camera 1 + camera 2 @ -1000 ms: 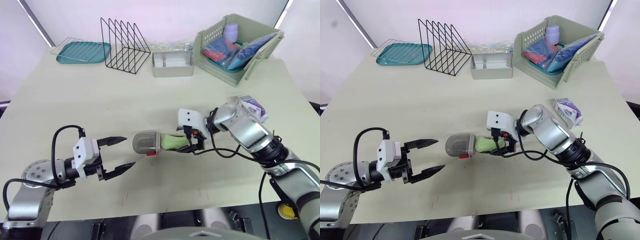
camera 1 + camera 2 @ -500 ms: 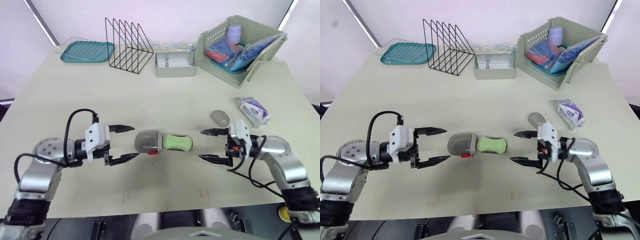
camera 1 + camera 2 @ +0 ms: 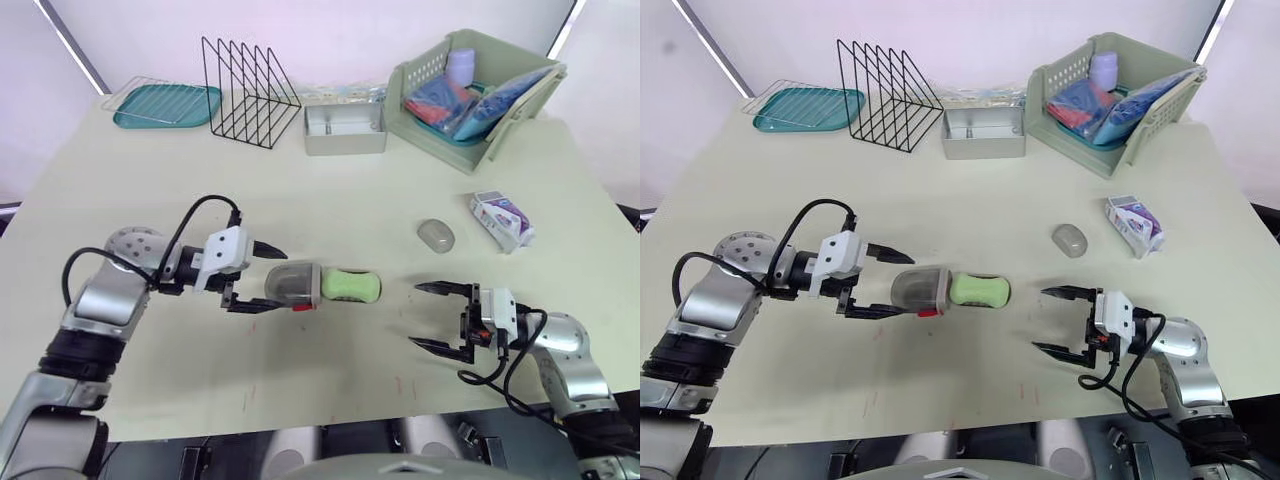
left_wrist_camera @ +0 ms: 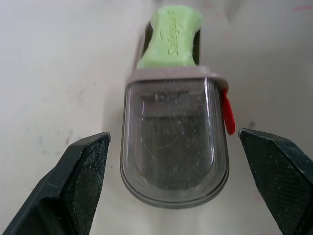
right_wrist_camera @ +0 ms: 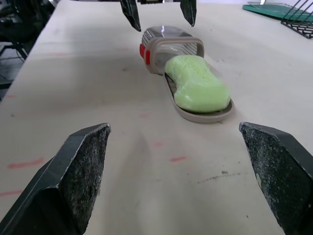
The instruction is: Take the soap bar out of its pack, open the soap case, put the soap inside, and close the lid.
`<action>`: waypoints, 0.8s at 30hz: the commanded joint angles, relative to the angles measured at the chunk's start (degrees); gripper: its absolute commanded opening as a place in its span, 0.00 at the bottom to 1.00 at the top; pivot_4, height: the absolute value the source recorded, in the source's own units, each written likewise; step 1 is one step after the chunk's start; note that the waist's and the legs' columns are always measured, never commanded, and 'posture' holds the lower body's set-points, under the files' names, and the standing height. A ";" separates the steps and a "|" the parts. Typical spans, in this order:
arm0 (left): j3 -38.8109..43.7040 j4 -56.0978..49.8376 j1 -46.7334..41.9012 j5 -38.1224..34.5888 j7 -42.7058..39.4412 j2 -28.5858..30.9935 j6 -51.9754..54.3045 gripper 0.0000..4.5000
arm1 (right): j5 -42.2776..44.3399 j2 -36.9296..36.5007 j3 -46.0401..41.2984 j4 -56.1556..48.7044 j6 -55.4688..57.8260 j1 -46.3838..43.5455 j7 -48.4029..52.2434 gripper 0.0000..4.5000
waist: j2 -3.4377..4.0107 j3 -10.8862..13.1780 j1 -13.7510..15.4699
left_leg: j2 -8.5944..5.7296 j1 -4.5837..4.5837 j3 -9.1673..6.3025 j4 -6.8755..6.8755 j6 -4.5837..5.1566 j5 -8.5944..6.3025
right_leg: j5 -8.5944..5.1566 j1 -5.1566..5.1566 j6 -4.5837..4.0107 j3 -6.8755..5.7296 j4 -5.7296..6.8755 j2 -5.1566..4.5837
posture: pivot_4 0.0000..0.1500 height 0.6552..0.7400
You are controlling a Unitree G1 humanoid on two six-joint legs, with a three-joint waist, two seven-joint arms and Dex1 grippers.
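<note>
Between the tips of the wide left pincer [image 3: 279, 279] sits the soap case [image 4: 174, 142]; right pincer [image 3: 416, 314], also wide, well apart

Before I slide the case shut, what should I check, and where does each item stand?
1. The soap lies on the tray: ok.
2. The soap case is shut: not ok, the tray and soap stick out of the clear cover.
3. The left gripper is open, with a finger on either side of the cover: ok.
4. The right gripper is open and apart from the soap: ok.
5. The soap pack lies away from the case: ok.
</note>
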 commanded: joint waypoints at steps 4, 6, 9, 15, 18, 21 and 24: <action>-1.78 1.72 -2.80 2.81 -1.37 -0.12 -2.15 1.00 | -0.15 -0.53 0.84 0.10 -2.11 0.75 -0.48 0.98 | 0.00 0.00 0.01 | 0.00 0.00 0.00 0.01 0.00 0.00 | 0.00 0.00 0.00 0.01 0.00 0.00 | 1.00 1.00; -2.71 2.22 -3.25 3.75 -1.34 -0.48 -2.62 1.00 | -0.23 -0.77 1.16 0.03 -1.99 0.77 -0.35 0.98 | 0.00 0.00 0.02 | 0.00 0.00 0.00 0.01 0.00 0.00 | 0.00 0.00 0.00 0.01 0.01 0.00 | 1.00 1.00; -3.63 2.51 -3.20 4.94 -1.09 -1.12 -3.27 1.00 | -0.41 -1.14 1.58 0.09 -2.08 0.41 -0.37 0.98 | 0.00 0.00 0.01 | 0.00 0.00 0.00 0.02 0.00 0.00 | 0.00 0.00 0.00 0.02 0.01 0.00 | 1.00 1.00; -4.09 3.51 -3.08 6.58 1.01 -2.79 -4.23 1.00 | -0.29 -1.59 1.88 0.28 -1.64 -0.40 -0.69 0.98 | 0.00 0.00 0.02 | -0.01 0.00 0.00 0.03 0.00 0.00 | 0.00 0.00 0.00 0.03 0.02 0.00 | 1.00 1.00; -3.93 3.64 -2.84 6.63 1.63 -3.46 -4.05 1.00 | -0.04 -1.92 1.86 0.20 -1.21 -0.59 -0.57 0.98 | -0.01 0.00 0.05 | -0.01 0.00 0.00 0.04 0.00 0.00 | 0.00 0.00 0.00 0.03 0.03 0.00 | 1.00 1.00; -4.08 4.06 -2.53 7.39 1.92 -3.49 -4.80 1.00 | 0.42 -2.44 1.51 -0.09 -0.72 -0.23 -0.39 0.98 | -0.01 0.00 0.04 | -0.01 0.00 0.00 0.05 0.00 0.00 | 0.00 0.00 0.00 0.03 0.04 0.00 | 1.00 1.00; -4.04 4.31 -2.45 7.41 1.94 -3.51 -5.16 1.00 | 0.67 -2.87 1.40 -0.12 -0.55 -0.08 -0.29 0.98 | -0.01 0.00 0.07 | -0.01 0.00 0.00 0.05 0.00 0.00 | 0.00 0.00 0.00 0.03 0.04 0.00 | 1.00 1.00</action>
